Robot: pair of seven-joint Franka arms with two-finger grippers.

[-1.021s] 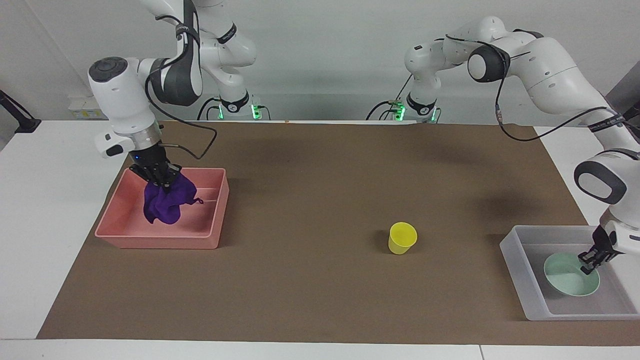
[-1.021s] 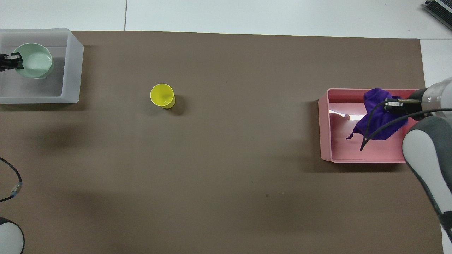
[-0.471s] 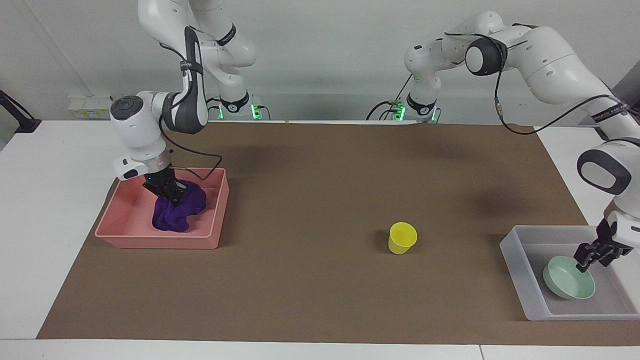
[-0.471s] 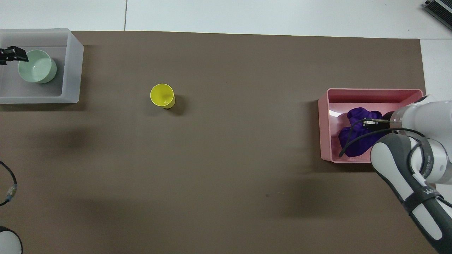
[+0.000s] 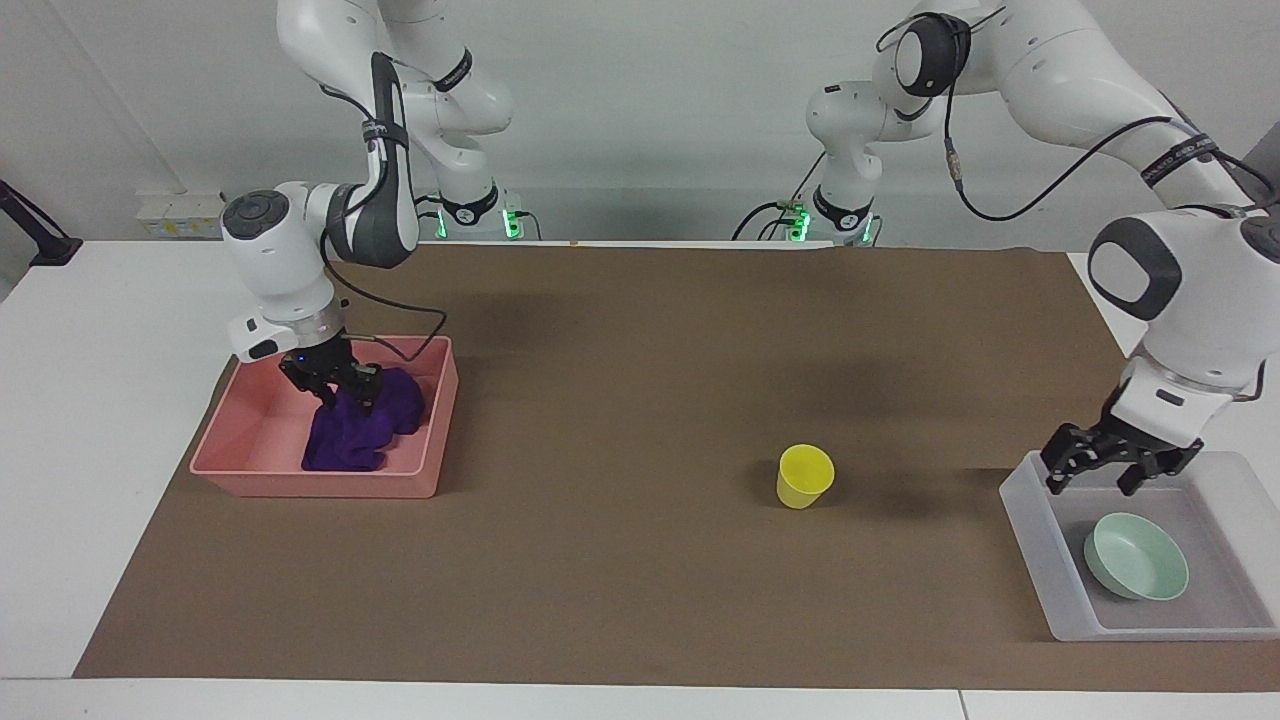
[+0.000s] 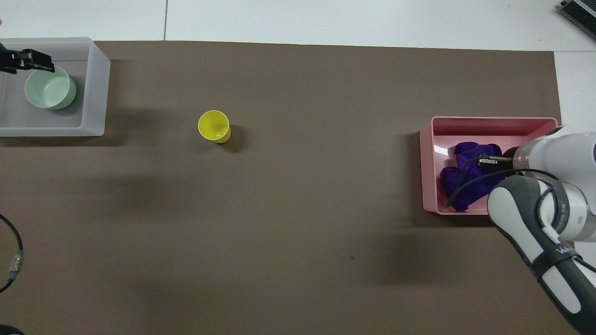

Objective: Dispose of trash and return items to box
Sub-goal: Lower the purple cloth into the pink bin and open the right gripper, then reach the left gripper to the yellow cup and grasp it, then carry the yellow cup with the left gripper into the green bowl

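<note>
The mint-green bowl (image 5: 1137,556) (image 6: 49,87) lies in the translucent box (image 5: 1030,540) (image 6: 95,93) at the left arm's end of the table. My left gripper (image 5: 1095,478) (image 6: 27,63) is open and empty, raised over the box, apart from the bowl. The purple cloth (image 5: 360,425) (image 6: 465,172) lies bunched in the pink tray (image 5: 300,480) (image 6: 428,163). My right gripper (image 5: 335,390) is open, down in the tray right on top of the cloth. The yellow cup (image 5: 804,476) (image 6: 214,125) stands upright on the brown mat.
The brown mat (image 5: 620,560) covers most of the white table. The right arm's wrist and cable (image 6: 540,186) hang over the pink tray's end in the overhead view.
My left gripper has let go of the bowl in the box and risen above it. My right gripper has lowered the cloth into the pink tray and opened.
</note>
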